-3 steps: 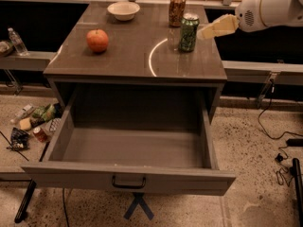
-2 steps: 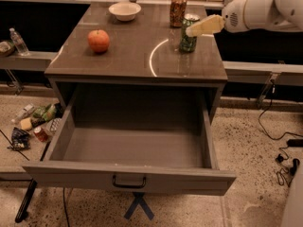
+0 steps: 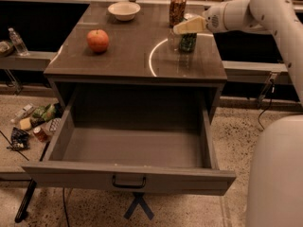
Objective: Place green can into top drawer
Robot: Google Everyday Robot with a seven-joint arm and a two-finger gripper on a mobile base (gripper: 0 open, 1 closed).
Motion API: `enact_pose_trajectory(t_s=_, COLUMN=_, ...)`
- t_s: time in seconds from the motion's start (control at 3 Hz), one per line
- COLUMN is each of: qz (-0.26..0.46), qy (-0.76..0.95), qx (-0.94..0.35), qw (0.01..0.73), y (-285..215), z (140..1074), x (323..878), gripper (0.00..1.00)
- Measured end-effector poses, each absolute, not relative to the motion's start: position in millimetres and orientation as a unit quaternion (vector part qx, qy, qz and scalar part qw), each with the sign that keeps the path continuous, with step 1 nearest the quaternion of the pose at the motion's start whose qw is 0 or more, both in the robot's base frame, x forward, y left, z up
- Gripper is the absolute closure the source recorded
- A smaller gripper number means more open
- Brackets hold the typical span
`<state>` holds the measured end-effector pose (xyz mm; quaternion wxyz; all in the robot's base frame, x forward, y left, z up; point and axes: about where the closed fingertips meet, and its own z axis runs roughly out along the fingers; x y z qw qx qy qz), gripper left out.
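The green can [image 3: 188, 42] stands upright on the right side of the grey cabinet top [image 3: 128, 56]. My gripper [image 3: 182, 28], pale yellow at the end of the white arm, reaches in from the right and sits over the can's top, partly hiding the lid. The top drawer [image 3: 132, 148] is pulled wide open below the cabinet top, with nothing in it. Its front panel with the dark bar handle [image 3: 129, 181] faces me.
A brown-red speckled can [image 3: 177, 8] stands just behind the green can. A white bowl [image 3: 124, 10] sits at the back and a red apple [image 3: 97, 40] on the left. Litter [image 3: 33, 122] lies on the floor at left. A water bottle [image 3: 18, 41] stands on a left ledge.
My gripper has moved left from beside the green can to over its top. The can, drawer and other objects have stayed in place.
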<state>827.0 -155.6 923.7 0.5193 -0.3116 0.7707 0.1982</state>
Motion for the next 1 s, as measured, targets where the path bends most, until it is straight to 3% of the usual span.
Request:
enact_pose_trajectory(t_s=0.67, qz=0.214, qy=0.781, qx=-0.313, qw=0.496, y=-151, z=892, x=836, gripper=0.64)
enact_pose_trajectory(t_s=1.0, qz=0.243, qy=0.757, qx=-0.34, qw=0.502, y=-146, z=911, x=807, gripper=0.88)
